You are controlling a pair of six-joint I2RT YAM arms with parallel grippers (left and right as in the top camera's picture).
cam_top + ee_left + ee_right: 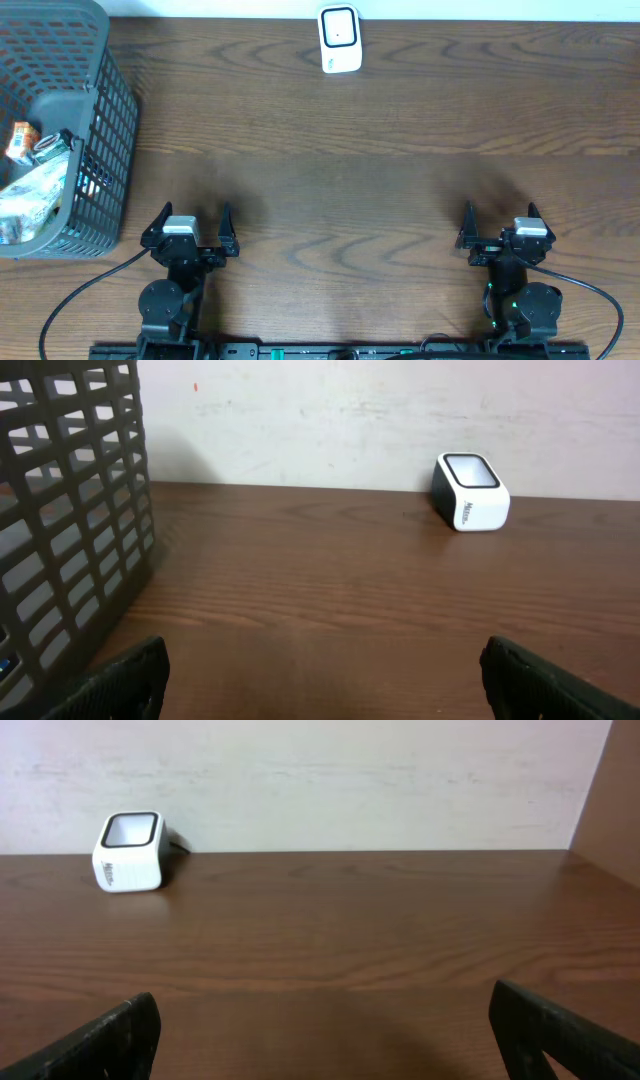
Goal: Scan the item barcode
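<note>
— Item (pixel 28 190) for scanning: it lies at the far left, down inside the grey mesh basket (pixel 105 110), part of a small heap.

— How will it handle?

— Light and soft, I'd judge. It looks crinkly and clear-wrapped, so probably slippery and apt to fold under the fingers. I'd take it across a full, bulging part, not by a loose edge, and leave the printed face uncovered. Where the barcode sits, I cannot tell.

— What else is in the basket?

— An orange-and-white pack (pixel 20 140) at the back, which looks firmer, and a dark-capped thing (pixel 48 147) beside it, too small to name. The walls are tall, so the reach probably has to come from above.

— And the tools?

— Left gripper (pixel 195 212) sits near the basket's right side, jaws spread wide, holding nothing. Further right, the white scanner (pixel 340 38) stands at the far edge of the table (pixel 400 150), its window tilted upward. Right gripper (pixel 500 210) is well apart from all of it, equally wide and empty.
</note>
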